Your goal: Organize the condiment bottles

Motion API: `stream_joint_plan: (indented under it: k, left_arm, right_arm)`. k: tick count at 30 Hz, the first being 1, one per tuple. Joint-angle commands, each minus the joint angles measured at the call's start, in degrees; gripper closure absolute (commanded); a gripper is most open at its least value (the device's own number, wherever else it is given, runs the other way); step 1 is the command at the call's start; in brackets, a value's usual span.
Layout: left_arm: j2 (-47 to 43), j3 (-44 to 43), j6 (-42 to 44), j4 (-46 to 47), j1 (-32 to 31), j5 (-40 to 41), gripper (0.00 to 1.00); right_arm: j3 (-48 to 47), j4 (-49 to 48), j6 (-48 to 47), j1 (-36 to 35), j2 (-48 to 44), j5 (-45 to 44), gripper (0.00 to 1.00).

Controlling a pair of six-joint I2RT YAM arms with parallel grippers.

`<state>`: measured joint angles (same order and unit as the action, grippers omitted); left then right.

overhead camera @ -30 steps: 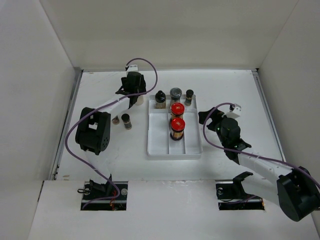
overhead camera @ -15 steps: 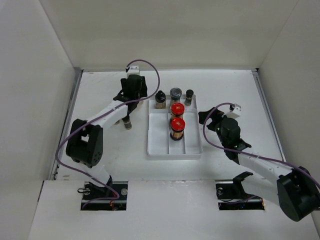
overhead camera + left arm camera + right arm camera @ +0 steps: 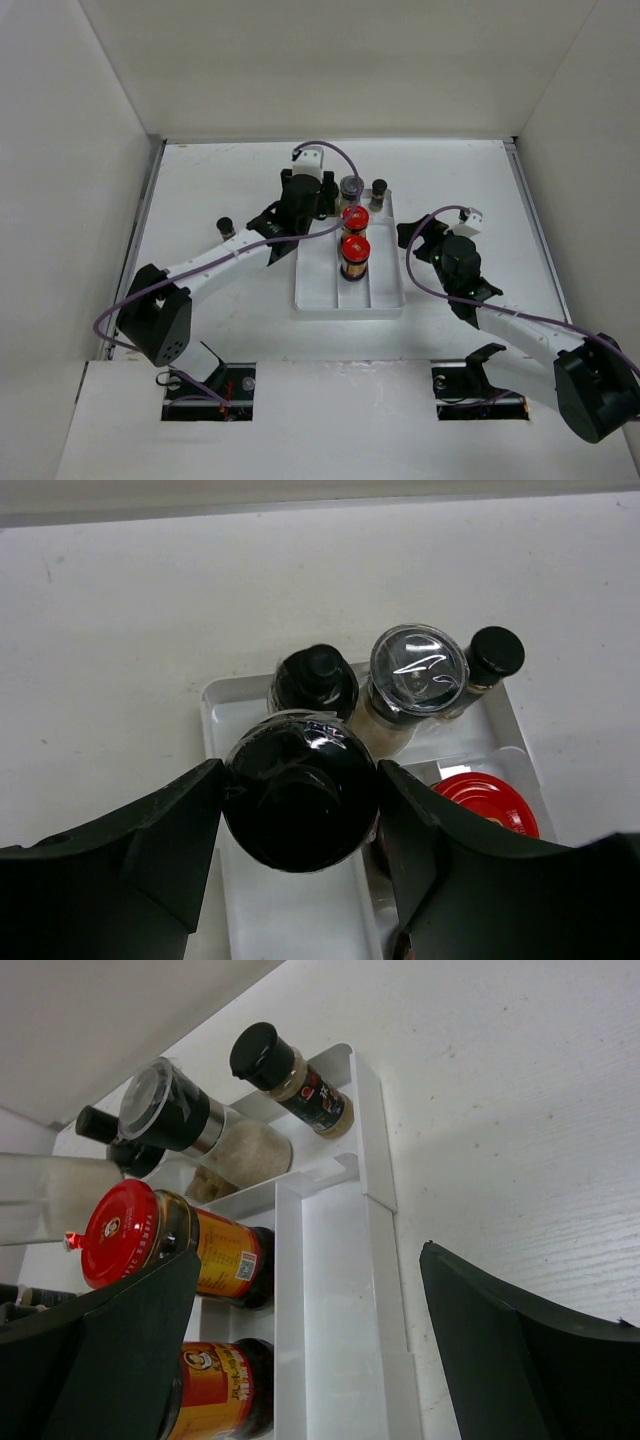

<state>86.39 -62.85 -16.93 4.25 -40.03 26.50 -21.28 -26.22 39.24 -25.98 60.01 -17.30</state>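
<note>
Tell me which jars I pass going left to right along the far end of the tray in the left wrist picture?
Chunky black-capped jar → grey-lidded jar → thin black-capped jar.

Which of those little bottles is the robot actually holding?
The black-capped bottle, clamped between the jaws of the left gripper above the white tray. The other bottles stand free, ungripped.
</note>
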Motion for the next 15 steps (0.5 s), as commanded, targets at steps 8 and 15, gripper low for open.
stream_joint_plan:
  k: [8,15]
  left_arm:
    - [1.8,1.5,-0.4,4.9,-3.8,5.6,0.62]
    - [-3.1,5.4,-0.2,4.2,-4.9,9.9,0.63]
  right_arm:
    - [-1.3,-3.5,-0.6,-0.5,-1.2,0.4,0.01]
    - [-1.3,-3.5,-0.6,-0.5,-1.4,0.4,0.01]
